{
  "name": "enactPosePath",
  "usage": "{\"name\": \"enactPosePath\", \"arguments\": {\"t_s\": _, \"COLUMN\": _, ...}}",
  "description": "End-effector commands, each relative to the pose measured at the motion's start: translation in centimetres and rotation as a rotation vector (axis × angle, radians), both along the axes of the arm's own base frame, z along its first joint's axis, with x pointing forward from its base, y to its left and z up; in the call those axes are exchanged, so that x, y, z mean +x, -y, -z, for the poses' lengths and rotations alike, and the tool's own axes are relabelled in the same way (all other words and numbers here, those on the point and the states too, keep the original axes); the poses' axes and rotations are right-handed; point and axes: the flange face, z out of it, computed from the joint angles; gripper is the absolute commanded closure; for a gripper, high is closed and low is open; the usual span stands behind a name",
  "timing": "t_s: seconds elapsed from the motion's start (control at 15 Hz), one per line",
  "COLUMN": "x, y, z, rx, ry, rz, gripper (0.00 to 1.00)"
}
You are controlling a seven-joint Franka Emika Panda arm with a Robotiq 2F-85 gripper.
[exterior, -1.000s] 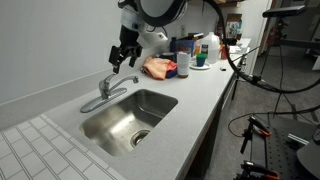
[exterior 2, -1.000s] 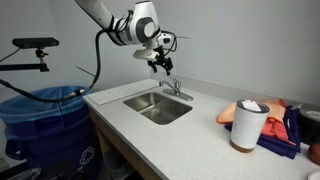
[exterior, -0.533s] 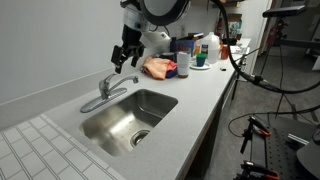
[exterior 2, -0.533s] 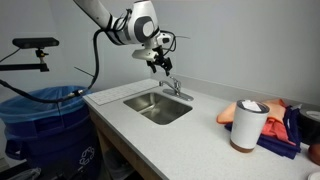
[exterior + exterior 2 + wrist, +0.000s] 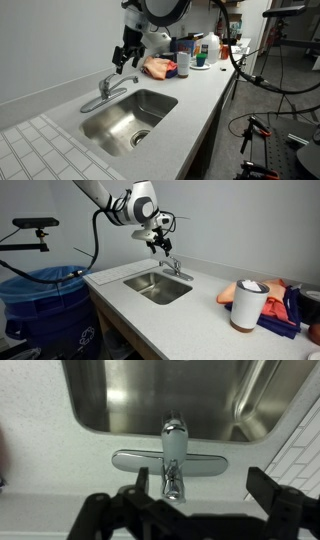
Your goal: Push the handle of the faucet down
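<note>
Claw [image 5: 120, 64] hovered open, fingers spread, holding nothing. Just below it, untouched, lay the handle [image 5: 174, 484] of the faucet [image 5: 135, 460]. Its length ran square to the finger line.

The arm [image 5: 100, 197] reaches in from high up and bends at the wrist, so the gripper [image 5: 122, 62] hangs pointing down, tilted a little. In the wrist view its dark fingers [image 5: 128, 508] stand well apart, the jaws spread wide.
</note>
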Motion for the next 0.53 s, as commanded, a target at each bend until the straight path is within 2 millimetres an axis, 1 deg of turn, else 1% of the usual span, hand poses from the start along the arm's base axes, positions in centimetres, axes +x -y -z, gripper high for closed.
{"name": "enactPosePath", "arguments": {"t_s": 0.0, "x": -0.77, "y": 0.39, "z": -0.56, "rx": 0.020, "ry": 0.019, "rz": -0.008, "gripper": 0.00}}
{"name": "enactPosePath", "arguments": {"t_s": 0.4, "x": -0.92, "y": 0.36, "z": -0.47, "rx": 0.033, "ry": 0.009, "rz": 0.006, "gripper": 0.00}}
{"name": "enactPosePath", "arguments": {"t_s": 0.47, "x": -0.04, "y": 0.04, "z": 0.04, "rx": 0.017, "ry": 0.005, "rz": 0.007, "gripper": 0.00}}
